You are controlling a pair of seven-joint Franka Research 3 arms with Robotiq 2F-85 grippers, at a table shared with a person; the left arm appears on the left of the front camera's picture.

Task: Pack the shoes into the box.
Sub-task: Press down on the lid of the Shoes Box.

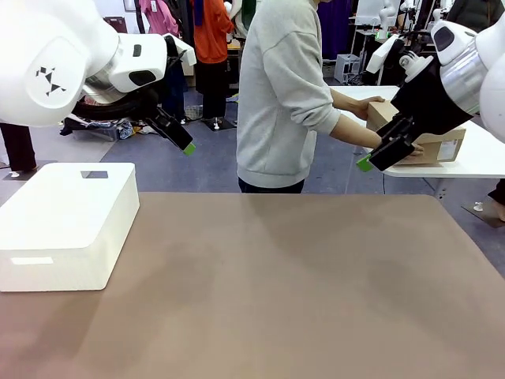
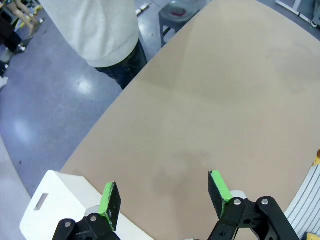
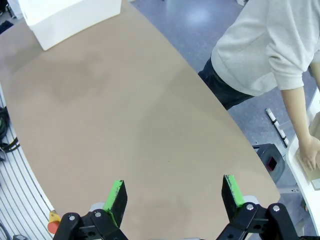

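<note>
Table (image 1: 300,284) open — white box (image 1: 67,225) (left edge) obstructs.

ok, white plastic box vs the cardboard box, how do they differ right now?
Colour: the white plastic box is white with rounded edges; the cardboard box is tan-brown with square edges.
Place: the white plastic box sits on the brown table, at the robot's left; the cardboard box is on a white side table beyond it.
Contact: nothing touches the white plastic box; the person's hands are on the cardboard box.

You have one white plastic box (image 1: 67,229) on the brown table (image 1: 276,292); one tan cardboard box (image 1: 430,146) beyond the table, off its far right corner; one person (image 1: 288,95) at its far edge; two grippers above it, left (image 1: 188,148) and right (image 1: 364,163).
</note>
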